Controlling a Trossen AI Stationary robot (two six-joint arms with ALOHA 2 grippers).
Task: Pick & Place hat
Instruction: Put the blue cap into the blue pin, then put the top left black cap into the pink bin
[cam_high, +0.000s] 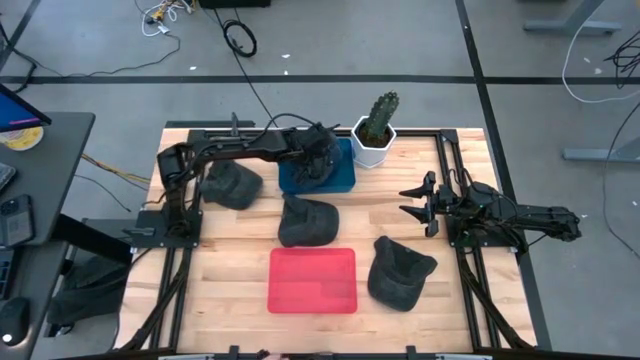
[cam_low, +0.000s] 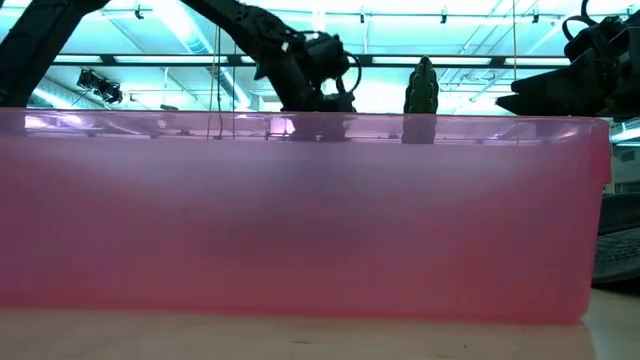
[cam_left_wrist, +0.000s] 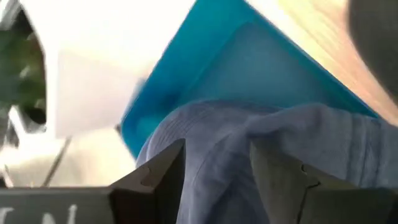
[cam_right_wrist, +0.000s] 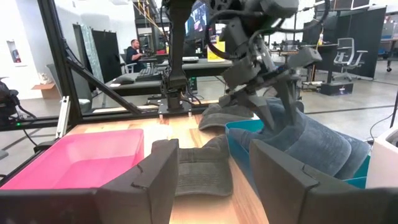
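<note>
The blue bin (cam_high: 318, 172) sits at the table's far edge, just beside the cactus pot (cam_high: 374, 145), leaving little room there. The left gripper (cam_high: 318, 157) reaches over it, fingers opening over a hat (cam_right_wrist: 311, 142) lying in the bin. The right gripper (cam_high: 415, 203) waits at the right side, fingers spread, holding nothing

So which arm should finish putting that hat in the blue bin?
Left. Its tool is over the blue bin, fingers opening over the hat draped in it. The right tool waits open near the table's right edge.
</note>
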